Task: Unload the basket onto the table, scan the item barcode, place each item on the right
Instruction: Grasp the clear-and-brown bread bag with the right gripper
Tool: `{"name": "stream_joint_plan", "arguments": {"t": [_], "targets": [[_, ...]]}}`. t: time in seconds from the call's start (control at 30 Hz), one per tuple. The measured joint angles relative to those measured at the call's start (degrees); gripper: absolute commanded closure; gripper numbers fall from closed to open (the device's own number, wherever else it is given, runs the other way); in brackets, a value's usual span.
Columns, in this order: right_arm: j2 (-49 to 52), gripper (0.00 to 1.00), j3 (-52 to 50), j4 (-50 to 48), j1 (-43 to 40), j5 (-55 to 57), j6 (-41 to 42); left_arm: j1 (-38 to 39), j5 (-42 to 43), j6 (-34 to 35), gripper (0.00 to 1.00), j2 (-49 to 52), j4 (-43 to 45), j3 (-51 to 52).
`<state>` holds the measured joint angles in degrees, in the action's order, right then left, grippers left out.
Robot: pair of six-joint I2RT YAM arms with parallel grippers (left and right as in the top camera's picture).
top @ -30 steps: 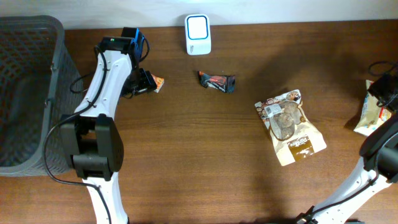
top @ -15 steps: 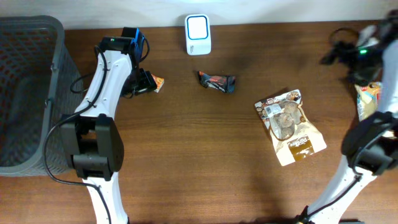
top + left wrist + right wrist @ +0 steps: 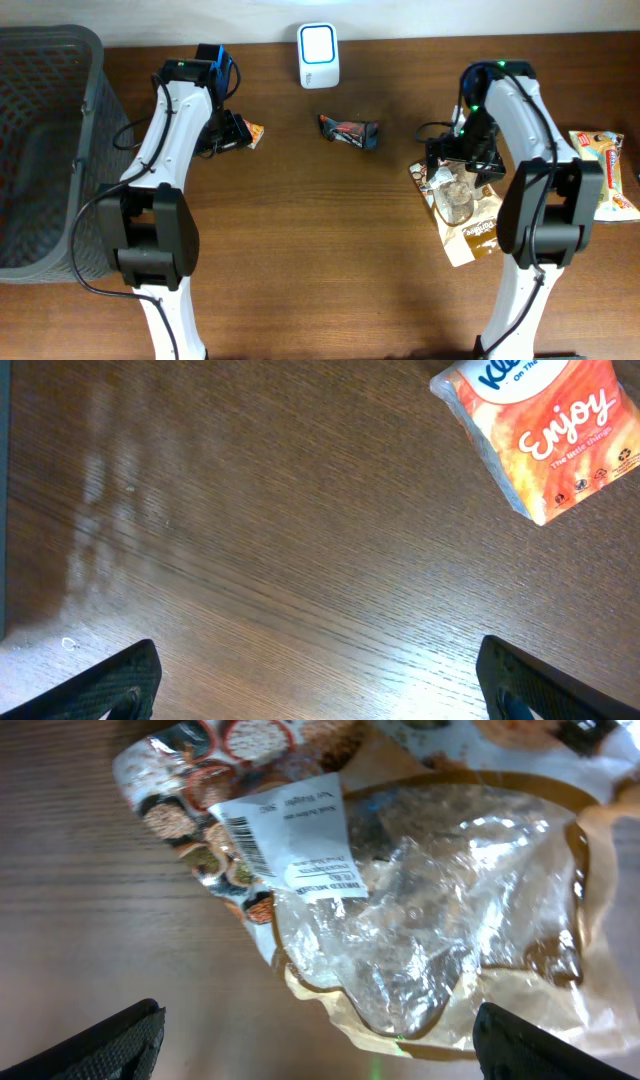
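Crinkly plastic snack pouch lay flat on the bench, centre right of the overhead frame, under the wide-open, empty right jaws; the left jaws likewise. It seemed light, slippery; its edge was best to hold.

My left arm and right arm: white shells, black joints, black cables; fingers of left gripper black.
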<state>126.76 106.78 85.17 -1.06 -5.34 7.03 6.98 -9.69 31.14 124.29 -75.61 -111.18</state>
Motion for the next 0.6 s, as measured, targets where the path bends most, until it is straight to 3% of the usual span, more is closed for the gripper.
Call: {"name": "stream_joint_plan", "arguments": {"t": [0.13,0.37,0.6], "targets": [[-4.22,0.01,-0.37,1.70,3.89,2.99,4.00,0.00,0.00,0.00,0.01,0.00,0.00,0.00],[-21.27,0.01,-3.43,3.80,11.58,4.31,6.27,0.00,-0.02,0.00,0.01,0.00,-0.02,0.00],[-25.20,0.01,-10.73,-0.85,9.27,5.35,6.58,0.00,0.00,0.00,0.01,0.00,0.00,0.00]]}}
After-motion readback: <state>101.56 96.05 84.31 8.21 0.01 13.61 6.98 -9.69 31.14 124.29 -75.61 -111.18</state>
